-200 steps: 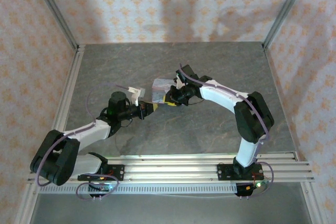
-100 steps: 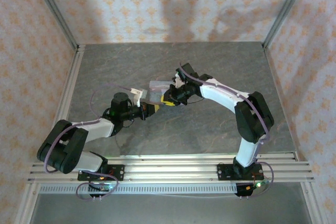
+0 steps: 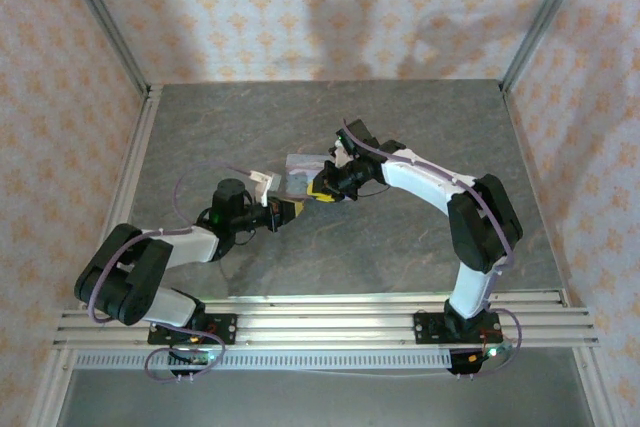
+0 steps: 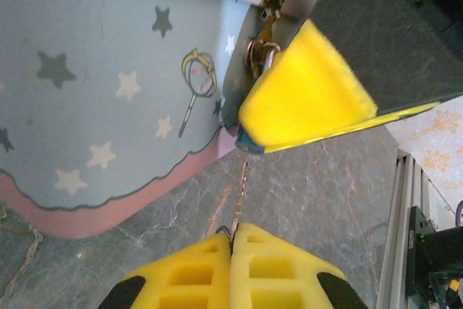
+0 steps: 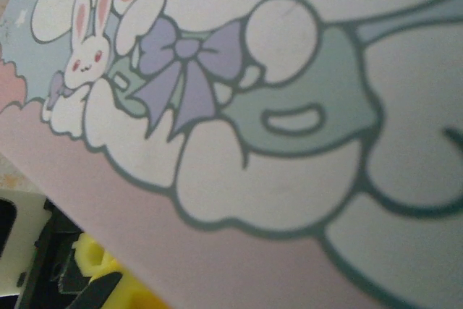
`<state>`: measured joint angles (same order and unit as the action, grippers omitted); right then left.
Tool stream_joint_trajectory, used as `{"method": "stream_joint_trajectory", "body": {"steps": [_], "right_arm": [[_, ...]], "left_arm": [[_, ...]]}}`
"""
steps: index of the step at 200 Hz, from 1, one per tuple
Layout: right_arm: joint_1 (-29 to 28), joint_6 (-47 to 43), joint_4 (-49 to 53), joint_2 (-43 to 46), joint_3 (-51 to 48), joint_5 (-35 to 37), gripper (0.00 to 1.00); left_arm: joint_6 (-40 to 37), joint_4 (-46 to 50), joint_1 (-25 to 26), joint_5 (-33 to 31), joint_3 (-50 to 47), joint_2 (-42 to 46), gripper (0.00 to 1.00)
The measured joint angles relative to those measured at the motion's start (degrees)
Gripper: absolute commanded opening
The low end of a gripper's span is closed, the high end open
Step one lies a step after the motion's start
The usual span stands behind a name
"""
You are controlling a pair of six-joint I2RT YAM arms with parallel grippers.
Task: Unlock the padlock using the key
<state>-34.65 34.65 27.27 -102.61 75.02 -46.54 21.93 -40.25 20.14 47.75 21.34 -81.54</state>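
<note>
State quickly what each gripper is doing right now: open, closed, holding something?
Left gripper: closed on the key.
Right gripper: closed on something; one pad covers the padlock.

Pastel cartoon-printed tin [image 4: 108, 106] (stars, a bunny) at centre of grey marbled table [image 3: 250, 117]

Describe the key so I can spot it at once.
Find the starry blue tin, then the big yellow pad at its corner. Below it, the key rises from the left gripper's closed jaws: a bare metal sliver, thinner than anything nearby.
</note>
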Motion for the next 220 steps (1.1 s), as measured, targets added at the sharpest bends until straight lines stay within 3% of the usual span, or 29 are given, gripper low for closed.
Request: {"method": "stream_joint_trajectory", "body": {"steps": [220], "right_arm": [[0.0, 0.0, 0.15, 0.0, -0.02, -0.02, 0.0]], "left_arm": [[0.98, -0.46, 1.62, 0.02, 1.55, -3.48, 0.0]]}}
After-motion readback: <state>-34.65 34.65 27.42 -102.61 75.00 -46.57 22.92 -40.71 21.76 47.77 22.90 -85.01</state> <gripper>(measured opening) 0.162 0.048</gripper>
